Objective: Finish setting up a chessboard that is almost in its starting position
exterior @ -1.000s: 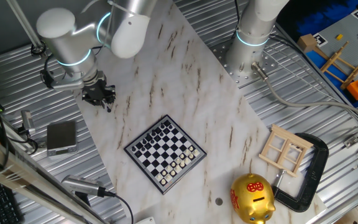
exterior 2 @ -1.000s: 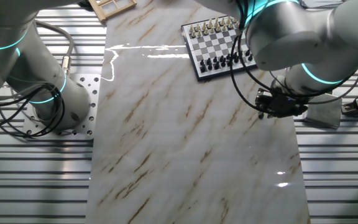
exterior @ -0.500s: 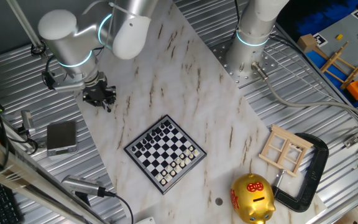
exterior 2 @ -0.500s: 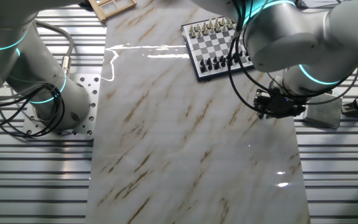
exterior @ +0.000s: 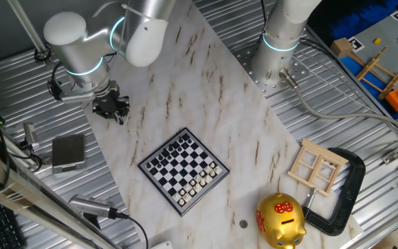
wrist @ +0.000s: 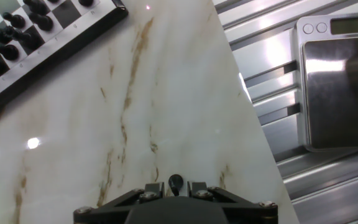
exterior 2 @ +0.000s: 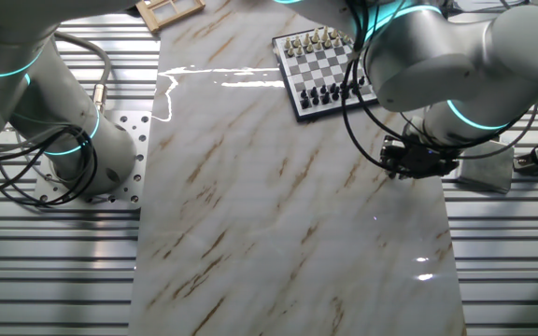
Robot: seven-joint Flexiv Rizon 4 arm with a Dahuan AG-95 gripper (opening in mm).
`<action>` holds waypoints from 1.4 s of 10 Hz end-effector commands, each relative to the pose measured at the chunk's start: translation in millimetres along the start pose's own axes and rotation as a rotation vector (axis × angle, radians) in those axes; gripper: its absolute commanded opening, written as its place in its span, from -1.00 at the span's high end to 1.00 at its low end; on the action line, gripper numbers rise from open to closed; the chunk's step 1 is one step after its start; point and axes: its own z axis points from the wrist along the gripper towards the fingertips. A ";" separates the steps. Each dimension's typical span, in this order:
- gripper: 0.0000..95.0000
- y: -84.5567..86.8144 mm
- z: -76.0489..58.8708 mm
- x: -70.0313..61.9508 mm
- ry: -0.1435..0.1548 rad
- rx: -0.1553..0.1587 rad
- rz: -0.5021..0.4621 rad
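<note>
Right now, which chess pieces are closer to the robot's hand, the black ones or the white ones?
The black pieces. They line the chessboard edge facing the hand; the white pieces stand along the far edge.

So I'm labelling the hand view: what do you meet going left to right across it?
Chessboard → bare marble tabletop → small dark piece between the fingers → metal scale.

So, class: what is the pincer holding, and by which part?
The pincer grips a small black chess piece; only its rounded top shows between the fingers, so the exact hold point cannot be told.
</note>
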 end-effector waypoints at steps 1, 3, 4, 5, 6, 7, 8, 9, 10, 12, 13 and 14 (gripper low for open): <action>0.60 1.4 1.4 -0.1 0.000 0.002 0.005; 1.00 2.5 2.0 0.2 0.000 0.002 0.013; 1.00 2.5 2.0 0.2 0.000 0.002 0.013; 1.00 2.7 2.0 0.2 0.001 0.001 0.015; 1.00 3.0 1.4 0.1 0.002 0.002 0.018; 1.00 3.8 -0.5 -0.3 0.001 0.001 0.022; 1.00 5.0 -3.1 -0.9 0.000 0.001 0.026; 1.00 8.6 -10.6 -2.7 0.002 0.002 0.043; 1.00 12.8 -18.4 -4.8 0.008 0.008 0.064; 1.00 22.5 -34.2 -10.3 0.008 0.012 0.136; 1.00 27.9 -41.7 -13.5 0.011 0.014 0.159; 1.00 31.7 -46.6 -16.0 0.016 0.016 0.174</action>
